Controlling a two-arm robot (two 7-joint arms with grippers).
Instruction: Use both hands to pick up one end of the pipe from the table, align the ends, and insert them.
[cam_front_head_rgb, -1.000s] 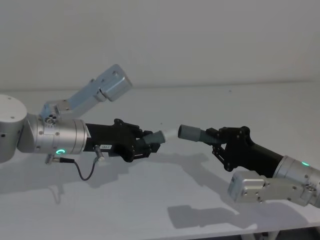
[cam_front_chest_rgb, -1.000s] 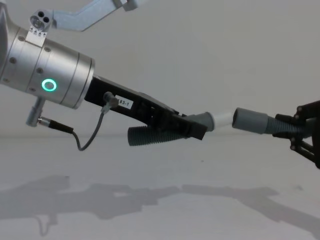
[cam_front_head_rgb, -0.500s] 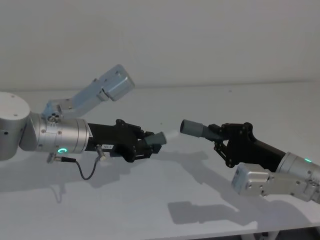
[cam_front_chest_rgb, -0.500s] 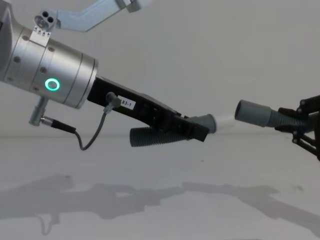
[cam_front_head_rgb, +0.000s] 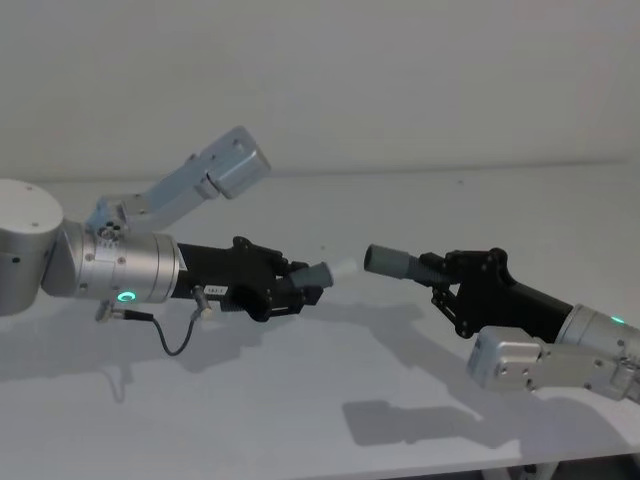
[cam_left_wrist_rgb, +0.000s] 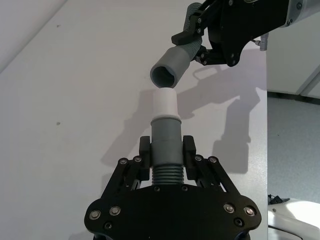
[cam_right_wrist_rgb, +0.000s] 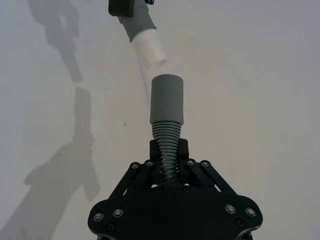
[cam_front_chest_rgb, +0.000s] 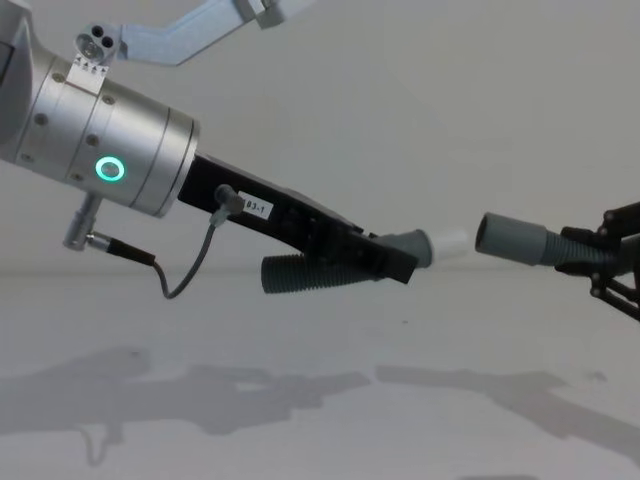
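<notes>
Your left gripper (cam_front_head_rgb: 296, 287) was pinched on one hose piece (cam_front_chest_rgb: 340, 265), its fingers (cam_left_wrist_rgb: 187, 150) clamped either side of the grey cuff (cam_left_wrist_rgb: 165, 146) just past the ribs. That piece lay roughly level above the table (cam_front_head_rgb: 300, 400), its long axis running across from left to right, and its white tip (cam_front_head_rgb: 345, 268) pointed toward the other arm. In the chest view its ribbed tail hung out below and behind the gripper, bent slightly back.

Your right gripper (cam_front_head_rgb: 447, 283) was closed on the ribbed body (cam_right_wrist_rgb: 166, 150) of the second hose piece (cam_front_head_rgb: 405, 265), with the socket cuff (cam_right_wrist_rgb: 167, 98) standing clear ahead of the fingers. Its open mouth faced left, toward the white tip, tilted up a little in the head view.

You had the left arm (cam_front_chest_rgb: 110, 165) reaching in low from the left, nearly horizontal, and the right arm (cam_front_head_rgb: 560, 345) coming up from the lower right. The two ends were near each other but apart, with a small gap showing between them, and not quite in line in the right wrist view.
</notes>
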